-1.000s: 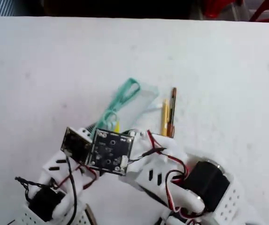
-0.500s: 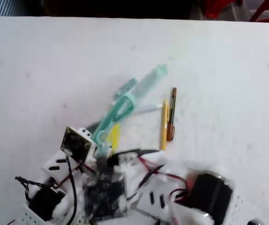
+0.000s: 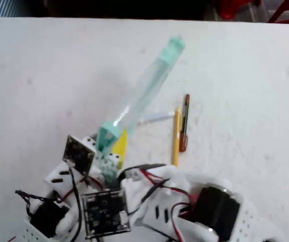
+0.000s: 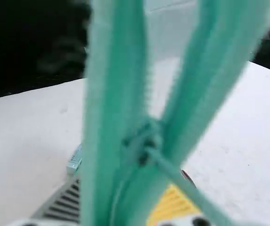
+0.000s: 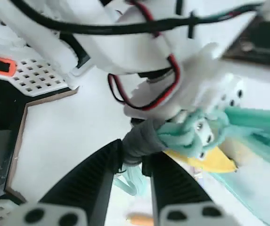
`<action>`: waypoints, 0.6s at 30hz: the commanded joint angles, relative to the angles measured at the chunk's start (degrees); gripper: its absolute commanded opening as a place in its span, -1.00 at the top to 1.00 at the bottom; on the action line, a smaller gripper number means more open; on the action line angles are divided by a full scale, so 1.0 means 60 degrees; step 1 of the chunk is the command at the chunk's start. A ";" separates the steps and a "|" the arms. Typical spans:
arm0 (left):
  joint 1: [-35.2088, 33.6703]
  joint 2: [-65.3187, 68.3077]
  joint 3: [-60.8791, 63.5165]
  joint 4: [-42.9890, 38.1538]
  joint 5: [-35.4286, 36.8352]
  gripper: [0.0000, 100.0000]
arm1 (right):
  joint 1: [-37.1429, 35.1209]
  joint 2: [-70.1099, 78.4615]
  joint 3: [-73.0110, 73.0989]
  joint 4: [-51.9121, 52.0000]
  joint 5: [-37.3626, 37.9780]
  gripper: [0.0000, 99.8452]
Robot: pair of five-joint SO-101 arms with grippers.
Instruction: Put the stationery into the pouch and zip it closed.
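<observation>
The clear pouch [image 3: 144, 93] with a teal zipper is lifted off the white table and slants away from the arms. My left gripper [image 3: 105, 157] is shut on its near end, which looks bunched in the right wrist view [image 5: 191, 132]. In the left wrist view the two zipper tracks [image 4: 111, 94] spread apart above the slider [image 4: 142, 146]. My right gripper [image 5: 137, 153] is shut on the grey zipper pull [image 5: 142, 140], right beside the left gripper. A yellow pencil [image 3: 176, 136], a brown pen [image 3: 184, 123] and a pale pen [image 3: 154, 118] lie on the table beside the pouch.
My left gripper's yellow finger and grey ridged finger are at the pouch's near end, with a small teal block [image 4: 73, 162] on the table beyond them. Both arms crowd the table's front edge [image 3: 149, 222]. The table's far side borders a dark background.
The pouch has risen from lying flat on the table to slanting up and away. The right arm's wrist has drawn back toward the front edge. The pens have not moved.
</observation>
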 commanded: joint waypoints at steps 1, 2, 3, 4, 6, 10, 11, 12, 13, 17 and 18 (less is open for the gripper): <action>0.0095 -0.0139 -0.0161 -0.0293 -0.0103 0.96 | 0.0842 -0.0330 -0.0659 -0.0037 -0.0147 0.96; 0.0095 -0.0139 -0.0161 -0.0293 -0.0103 0.96 | 0.1092 -0.0432 -0.0674 -0.0139 -0.0147 0.96; 0.0095 -0.0139 -0.0161 -0.0278 -0.0103 0.96 | 0.1341 -0.0535 -0.0674 -0.0286 -0.0147 0.96; 0.0095 -0.0139 -0.0161 -0.0278 -0.0103 0.96 | 0.1634 -0.0623 -0.0674 -0.0462 -0.0147 0.96; 0.0095 -0.0139 -0.0176 -0.0278 -0.0103 0.96 | 0.2366 -0.0784 -0.0703 -0.0857 -0.0366 0.96; 0.0095 -0.0139 -0.0557 0.0132 -0.0103 0.96 | 0.4198 -0.0974 -0.0674 -0.2015 -0.1934 0.96; 0.0095 -0.0139 -0.0791 0.0396 -0.0103 0.96 | 0.4623 -0.0989 -0.0659 -0.2234 -0.2227 0.96; 0.0110 -0.0139 -0.1070 0.0674 -0.0103 0.96 | 0.4974 -0.0974 -0.0659 -0.2410 -0.2476 0.96; 0.0095 -0.0139 -0.1348 0.0952 -0.0103 0.96 | 0.5223 -0.0945 -0.0659 -0.2542 -0.2681 0.96; 0.0095 -0.0139 -0.1832 0.1495 -0.0103 0.96 | 0.5941 -0.0930 -0.0645 -0.2952 -0.3267 0.96; 0.0095 -0.0139 -0.1832 0.1495 -0.0103 0.96 | 0.6103 -0.0916 -0.0630 -0.3055 -0.3429 0.96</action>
